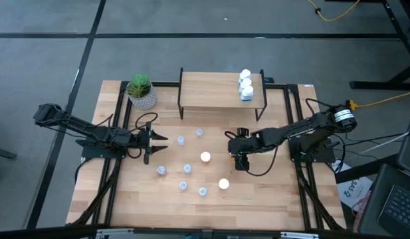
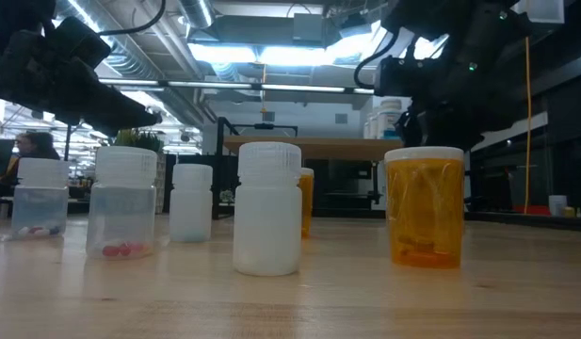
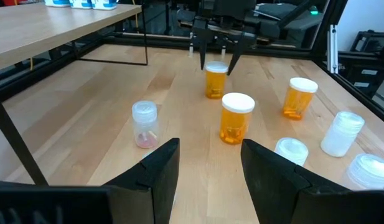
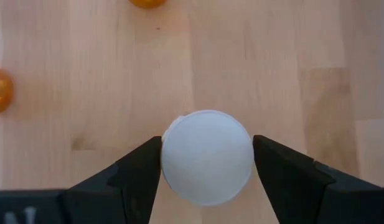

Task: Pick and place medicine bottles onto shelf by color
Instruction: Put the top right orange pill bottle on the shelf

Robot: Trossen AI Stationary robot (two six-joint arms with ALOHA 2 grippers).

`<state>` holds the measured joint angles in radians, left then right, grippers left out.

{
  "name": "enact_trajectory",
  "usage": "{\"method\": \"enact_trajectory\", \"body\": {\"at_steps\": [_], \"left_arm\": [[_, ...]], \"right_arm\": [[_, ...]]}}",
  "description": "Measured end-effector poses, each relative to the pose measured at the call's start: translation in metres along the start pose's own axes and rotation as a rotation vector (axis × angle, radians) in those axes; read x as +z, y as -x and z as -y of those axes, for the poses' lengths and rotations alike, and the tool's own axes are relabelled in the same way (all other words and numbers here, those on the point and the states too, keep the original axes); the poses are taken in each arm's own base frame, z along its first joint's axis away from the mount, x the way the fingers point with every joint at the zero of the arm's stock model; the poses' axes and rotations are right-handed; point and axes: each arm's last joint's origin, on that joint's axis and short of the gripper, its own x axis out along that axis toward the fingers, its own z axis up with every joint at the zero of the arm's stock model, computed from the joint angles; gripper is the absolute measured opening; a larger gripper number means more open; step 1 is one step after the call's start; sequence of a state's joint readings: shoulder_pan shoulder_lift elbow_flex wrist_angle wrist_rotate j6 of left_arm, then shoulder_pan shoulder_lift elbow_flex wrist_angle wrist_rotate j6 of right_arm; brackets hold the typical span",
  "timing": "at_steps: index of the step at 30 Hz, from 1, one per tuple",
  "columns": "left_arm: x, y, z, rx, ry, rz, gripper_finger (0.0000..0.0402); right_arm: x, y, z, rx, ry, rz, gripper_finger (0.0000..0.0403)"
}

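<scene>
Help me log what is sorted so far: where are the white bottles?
In the high view, three white bottles stand in a row on the right end of the shelf, at the table's far side, opposite the potted plant.

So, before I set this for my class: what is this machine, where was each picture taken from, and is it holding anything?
It is a robot with two dark jointed arms at a light wooden table. One picture looks straight down, one looks level across the tabletop, and two come from cameras on the arms' wrists.

On the table stand small pale clear bottles, orange bottles with white caps, a potted green plant and a low wooden shelf on black legs, which carries white bottles.

The left claw waits open and empty. The right claw is down over one orange bottle's white cap. That bottle stands on the table; whether it is gripped is unclear.
</scene>
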<state>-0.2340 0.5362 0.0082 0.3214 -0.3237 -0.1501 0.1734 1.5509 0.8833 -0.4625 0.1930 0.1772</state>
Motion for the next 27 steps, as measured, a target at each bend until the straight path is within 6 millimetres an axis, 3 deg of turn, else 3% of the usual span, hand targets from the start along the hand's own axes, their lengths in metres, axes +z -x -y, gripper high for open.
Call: {"method": "enact_trajectory", "body": {"at_steps": [12, 17, 23, 27], "left_arm": [[0.000, 0.000, 0.000, 0.001, 0.000, 0.000, 0.0165], [0.000, 0.000, 0.000, 0.001, 0.000, 0.000, 0.0165], [0.000, 0.000, 0.000, 0.001, 0.000, 0.000, 0.0165], [0.000, 0.000, 0.000, 0.001, 0.001, 0.000, 0.0165]], "right_arm": [[0.000, 0.000, 0.001, -0.027, -0.024, 0.009, 0.0212], [0.003, 0.002, 0.001, -0.028, -0.055, 0.012, 0.0217], [0.032, 0.030, 0.002, -0.045, 0.010, 0.087, 0.0212], [0.060, 0.063, 0.010, -0.135, 0.075, 0.110, 0.0212]]}}
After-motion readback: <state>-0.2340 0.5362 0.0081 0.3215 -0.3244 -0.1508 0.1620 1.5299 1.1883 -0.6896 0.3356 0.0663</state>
